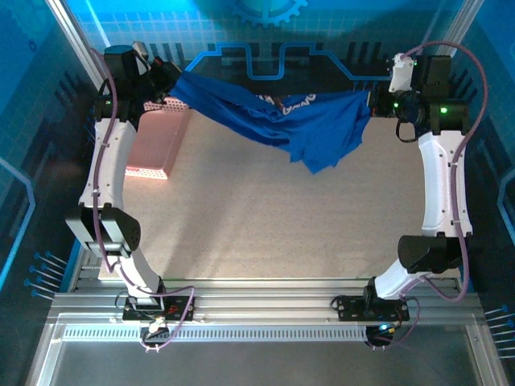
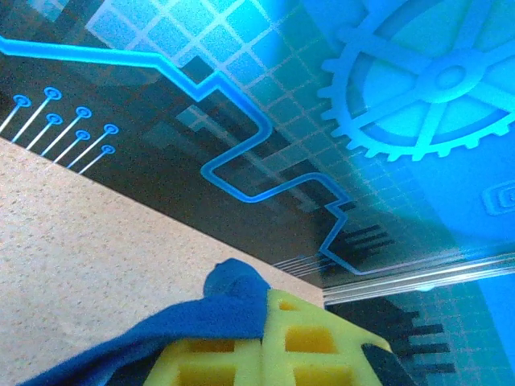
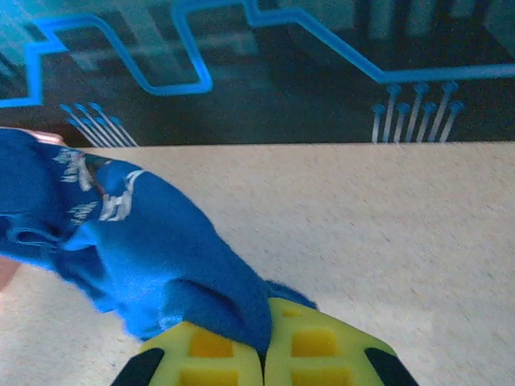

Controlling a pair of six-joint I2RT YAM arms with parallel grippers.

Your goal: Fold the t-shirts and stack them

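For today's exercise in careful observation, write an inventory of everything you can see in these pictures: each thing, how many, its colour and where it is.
t-shirt: one, royal blue with white print, hanging stretched between the two end effectors above the far part of the table.
basket: one, pink lattice, far left of the table.
table: one, speckled beige, centre.
backdrop panels: blue with circuit and gear print, behind and beside the table.
left arm: one, white and black, left side.
right arm: one, white and black, right side.
left end effector: one, yellow fingers, shut on the t-shirt.
right end effector: one, yellow fingers, shut on the t-shirt.
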